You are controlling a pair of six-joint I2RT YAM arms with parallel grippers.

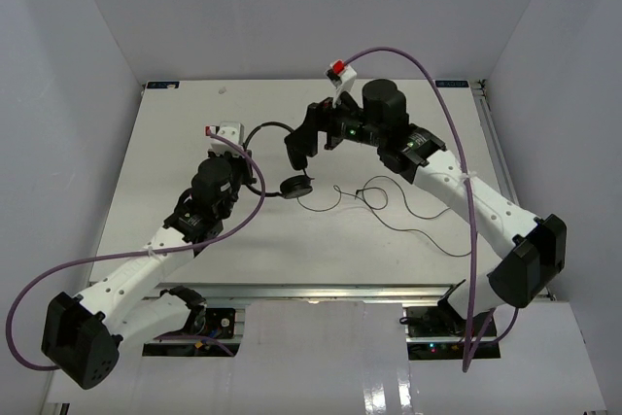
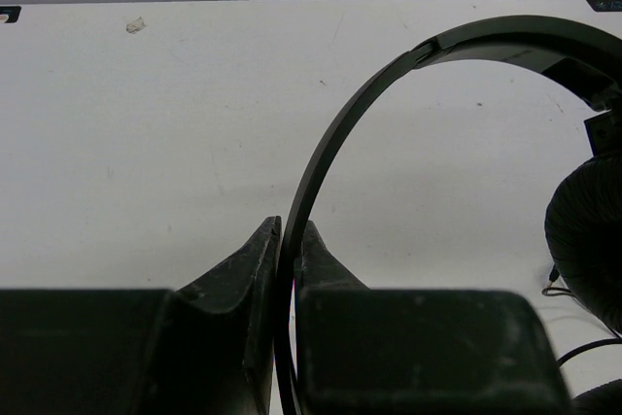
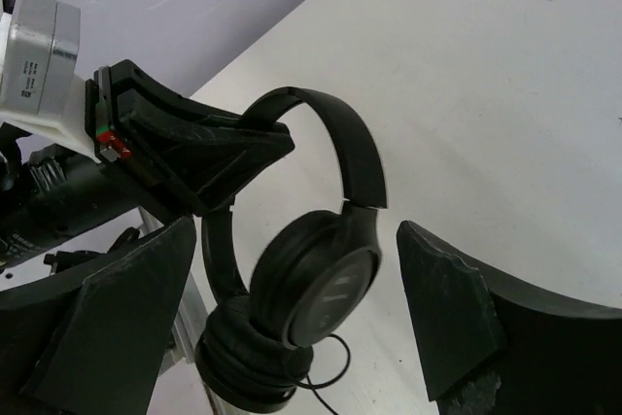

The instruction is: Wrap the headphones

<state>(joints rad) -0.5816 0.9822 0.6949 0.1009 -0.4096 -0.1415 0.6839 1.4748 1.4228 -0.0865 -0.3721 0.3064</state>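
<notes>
You grip the headphones by the headband in the clamped left gripper, the right gripper spreads wide near an earcup, but the cord lies loose at centre frame, nothing wrapped yet.

white table, matte, w/ a small pale scrap lying near its far-left edge. dark corner tabs at far left & far right. plain grey-lilac walls on 3 sides. metal rail along near edge; below it circuit boards w/ tiny red lights.
</notes>
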